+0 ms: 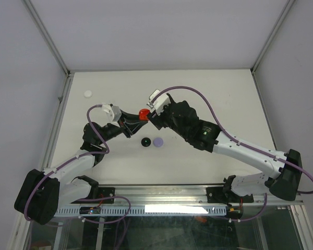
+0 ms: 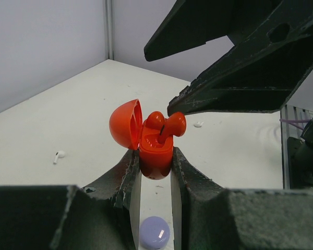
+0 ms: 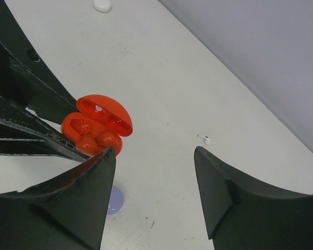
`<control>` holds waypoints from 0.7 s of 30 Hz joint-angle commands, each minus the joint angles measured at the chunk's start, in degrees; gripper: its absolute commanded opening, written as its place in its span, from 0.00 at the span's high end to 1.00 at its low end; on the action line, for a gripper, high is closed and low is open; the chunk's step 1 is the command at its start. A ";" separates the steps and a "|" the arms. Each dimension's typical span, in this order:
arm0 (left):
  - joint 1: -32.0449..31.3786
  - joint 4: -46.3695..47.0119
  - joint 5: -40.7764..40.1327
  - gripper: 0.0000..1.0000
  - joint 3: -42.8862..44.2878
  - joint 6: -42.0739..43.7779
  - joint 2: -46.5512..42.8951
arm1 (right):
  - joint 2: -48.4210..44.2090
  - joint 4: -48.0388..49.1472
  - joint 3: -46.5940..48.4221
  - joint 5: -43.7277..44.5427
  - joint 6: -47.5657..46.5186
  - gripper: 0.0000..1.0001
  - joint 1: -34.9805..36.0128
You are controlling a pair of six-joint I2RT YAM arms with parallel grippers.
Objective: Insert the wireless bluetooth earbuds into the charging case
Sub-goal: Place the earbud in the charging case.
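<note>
The left gripper (image 2: 155, 164) clamps a glossy red clamshell charging case (image 2: 156, 153) upright above the white table (image 2: 68, 114), with its lid swung open. Two red earbuds (image 2: 172, 124) stand inside, heads up and stems down. The right gripper (image 3: 155, 156), spread wide, hovers just right of it. A lavender round case (image 2: 155, 233) lies nearer.

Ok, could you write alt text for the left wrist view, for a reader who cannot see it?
The left gripper holds an open red case upright above a white table, with two red earbuds sitting in it. The open right gripper is at the upper right, one finger close to an earbud. A lavender case lies below.
</note>
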 commanded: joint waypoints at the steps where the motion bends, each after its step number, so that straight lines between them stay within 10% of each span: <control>1: 0.50 3.79 1.45 1.00 1.58 0.00 -0.19 | -0.94 2.54 0.10 -2.83 0.98 0.35 -0.05; 21: 0.49 3.12 1.89 1.00 1.88 -0.03 0.16 | -1.28 3.13 1.22 -8.81 2.81 0.35 -0.07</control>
